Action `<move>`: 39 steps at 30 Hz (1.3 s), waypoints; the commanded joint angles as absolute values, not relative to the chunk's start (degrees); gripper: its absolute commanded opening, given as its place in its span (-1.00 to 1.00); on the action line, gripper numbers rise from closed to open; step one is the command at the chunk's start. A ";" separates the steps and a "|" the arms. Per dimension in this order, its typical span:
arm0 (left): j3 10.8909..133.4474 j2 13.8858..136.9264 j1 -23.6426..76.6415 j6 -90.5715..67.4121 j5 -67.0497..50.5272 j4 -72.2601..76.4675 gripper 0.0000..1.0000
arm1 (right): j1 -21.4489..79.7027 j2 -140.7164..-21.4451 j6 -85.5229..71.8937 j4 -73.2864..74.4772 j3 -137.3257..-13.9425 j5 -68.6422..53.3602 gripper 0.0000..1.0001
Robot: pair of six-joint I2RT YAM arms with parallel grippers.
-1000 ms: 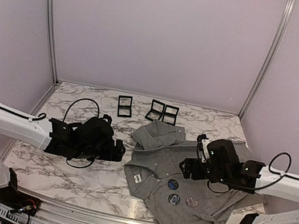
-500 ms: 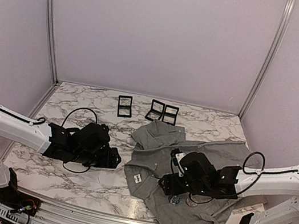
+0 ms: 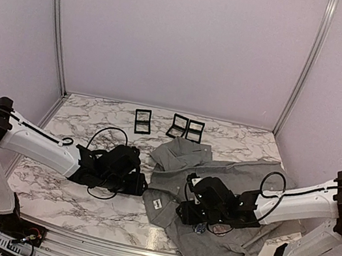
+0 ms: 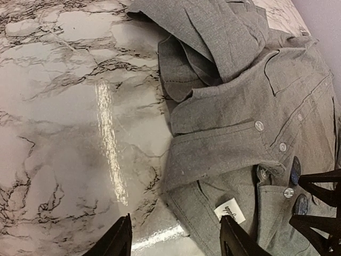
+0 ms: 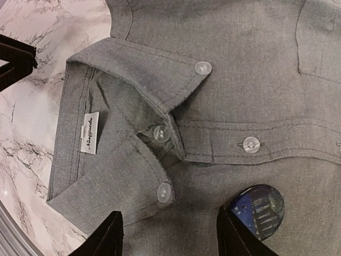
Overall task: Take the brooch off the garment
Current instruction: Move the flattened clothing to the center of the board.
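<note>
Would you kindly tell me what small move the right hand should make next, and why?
Probably shift the right hand sideways toward the blue brooch before closing. In the right wrist view the open hand is centred over a collar button, while the brooch sits on the garment off to one side, beside one finger.

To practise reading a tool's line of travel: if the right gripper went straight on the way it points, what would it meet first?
Probably the garment: the right gripper points down at its grey cloth. The blue brooch lies just to one side of that line, so it would likely be missed; depth is unclear.
</note>
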State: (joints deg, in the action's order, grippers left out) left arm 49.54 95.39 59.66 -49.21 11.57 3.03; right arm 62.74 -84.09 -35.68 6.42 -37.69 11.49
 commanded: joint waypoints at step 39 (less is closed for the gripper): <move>40.47 85.45 49.33 -37.90 16.44 -4.96 -1.00 | 68.36 -98.70 -31.57 8.26 -57.72 4.44 0.15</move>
State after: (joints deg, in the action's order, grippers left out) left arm 41.21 87.13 50.78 -42.78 15.35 0.84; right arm 67.99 -99.70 -33.80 4.80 -55.20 2.81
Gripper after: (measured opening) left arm 0.003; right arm 0.518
